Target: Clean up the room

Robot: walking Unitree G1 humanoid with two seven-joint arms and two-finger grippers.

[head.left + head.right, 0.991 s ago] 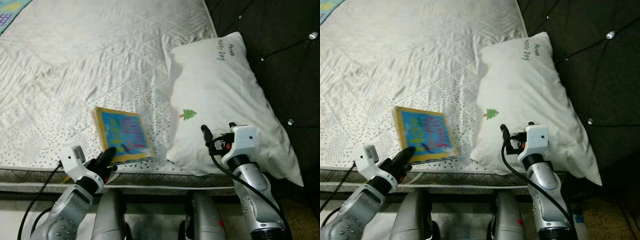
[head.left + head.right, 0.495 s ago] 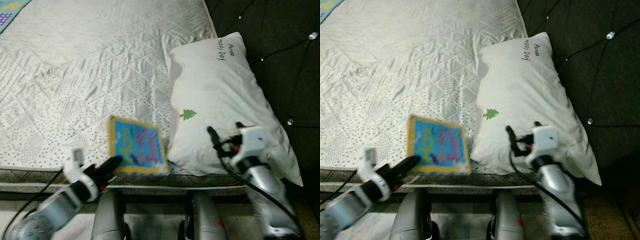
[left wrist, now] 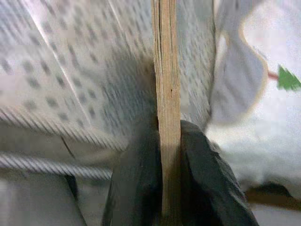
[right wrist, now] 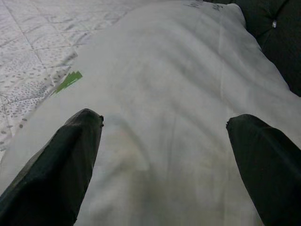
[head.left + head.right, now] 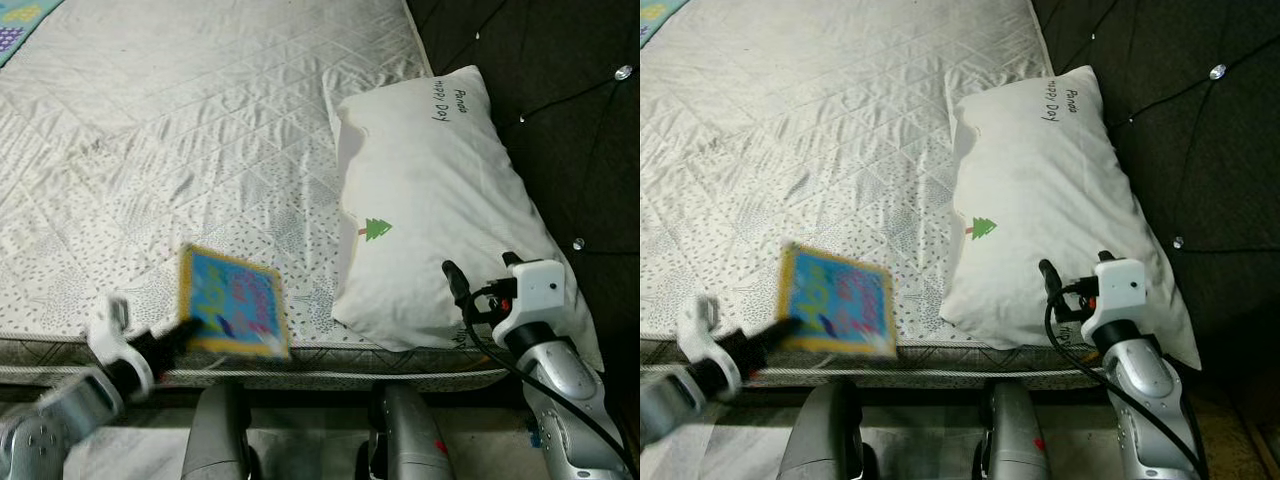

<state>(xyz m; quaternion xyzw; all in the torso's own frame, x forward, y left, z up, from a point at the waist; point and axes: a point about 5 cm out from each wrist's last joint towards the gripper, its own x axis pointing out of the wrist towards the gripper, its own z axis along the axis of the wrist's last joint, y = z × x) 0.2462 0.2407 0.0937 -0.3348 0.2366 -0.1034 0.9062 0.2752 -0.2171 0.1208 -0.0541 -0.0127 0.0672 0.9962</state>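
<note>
Pillow (image 5: pixel 440 210) lies on mattress (image 5: pixel 180 130), right of book (image 5: pixel 232 312).

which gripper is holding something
The left gripper: its fingers are clamped on the edge of the blue book at the bed's near edge. The right gripper is open over the pillow.

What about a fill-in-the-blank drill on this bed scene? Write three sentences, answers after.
1. The left claw is shut on the edge of a ____ with a blue cover.
2. The right claw hangs open over the white ____.
3. The small picture printed on the pillow is a green ____, and the mattress lies beside it.

Missing words: book; pillow; tree
</note>
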